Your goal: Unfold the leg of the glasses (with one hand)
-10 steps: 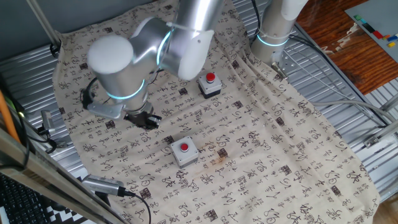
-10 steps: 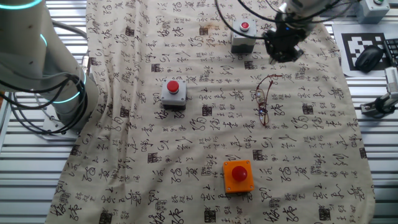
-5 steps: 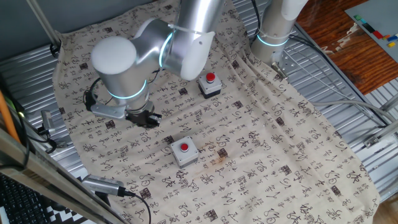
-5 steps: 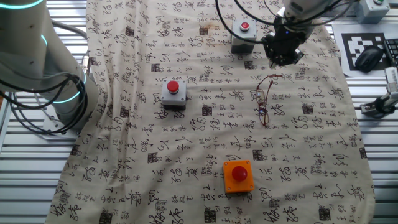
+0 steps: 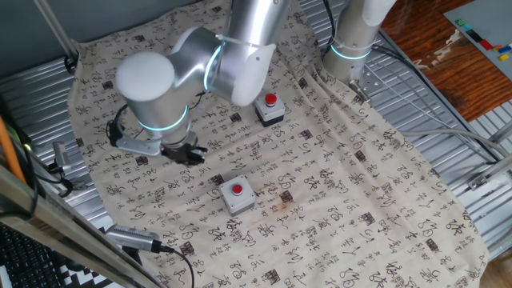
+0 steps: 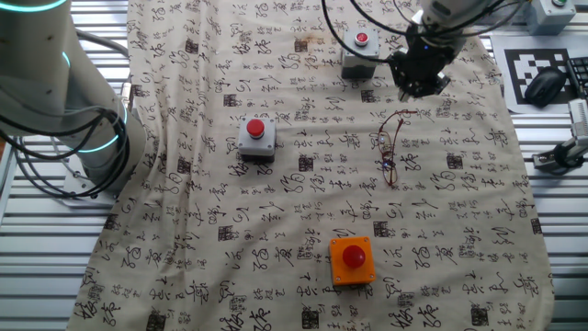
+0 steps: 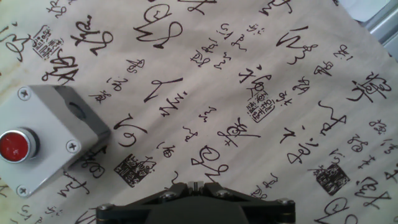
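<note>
Calligraphy-print cloth (image 6: 276, 230) covers the desk, slatted metal showing around its edges. Glasses (image 6: 392, 147) lie flat on the cloth in the other fixed view, frame running roughly top to bottom, legs looking folded, though detail is too small to be sure. They sit well apart from the grey button box (image 6: 256, 138) and the orange button box (image 6: 352, 259). Gripper (image 6: 419, 74) hangs just above the glasses' upper end, beside a second grey button box (image 6: 358, 57). The fingers are together: they read as a dark blob in both fixed views, but the hand view shows their tips meeting, along with cloth and a button box (image 7: 43, 140). Glasses not visible in hand view.

Handling, as judgement: thin wire frame, very light, bends easily, slides on cloth when pushed. Best contact is the free tip of a leg, away from lenses and hinge, with gentle force; one-handed, the frame may skid rather than open.

Versus half a second ago: gripper has shifted only slightly, staying over the same spot; glasses and boxes unmoved.
</note>
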